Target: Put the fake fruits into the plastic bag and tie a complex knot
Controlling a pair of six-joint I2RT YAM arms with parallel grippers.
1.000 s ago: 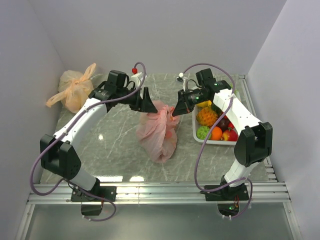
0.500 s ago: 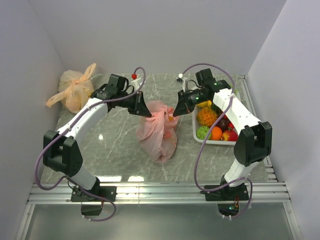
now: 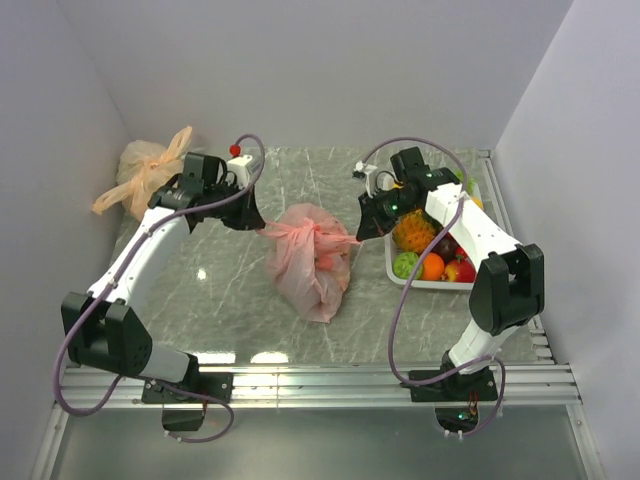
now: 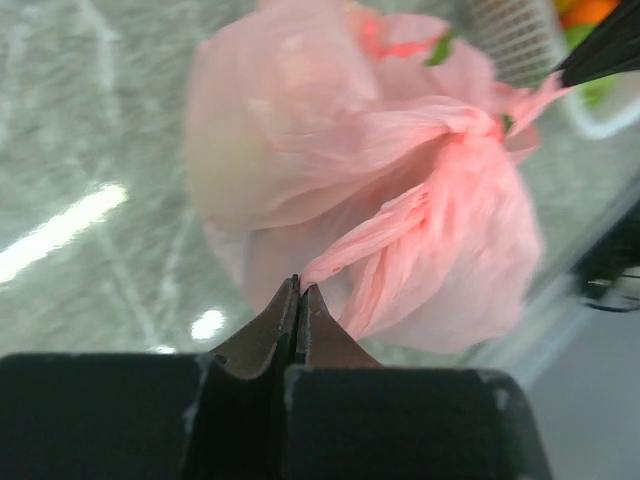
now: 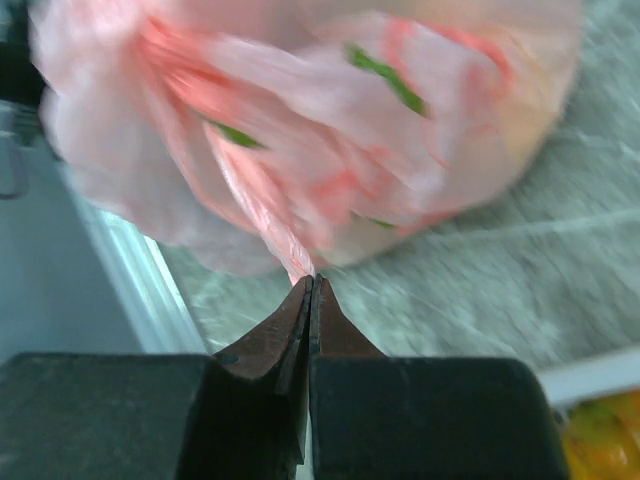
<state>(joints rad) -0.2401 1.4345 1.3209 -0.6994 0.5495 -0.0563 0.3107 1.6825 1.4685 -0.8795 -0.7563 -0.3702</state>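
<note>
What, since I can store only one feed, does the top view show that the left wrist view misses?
Top only: the orange bag in the back corner and both arms whole. Wrist only: the left claw pinched shut on a pink strand, close up. Both: the pink bag stretched toward the right claw, and the fruit basket.

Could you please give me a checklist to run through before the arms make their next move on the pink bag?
1. Left gripper shut on one handle strip of the thin translucent pink plastic bag: ok.
2. Right gripper shut on the opposite handle strip: ok.
3. Both strips taut between the grippers: ok.
4. Knot at the gathered mouth complete: cannot tell.
5. All small glossy fake fruits bagged: not ok, several lie in the white mesh basket.
</note>
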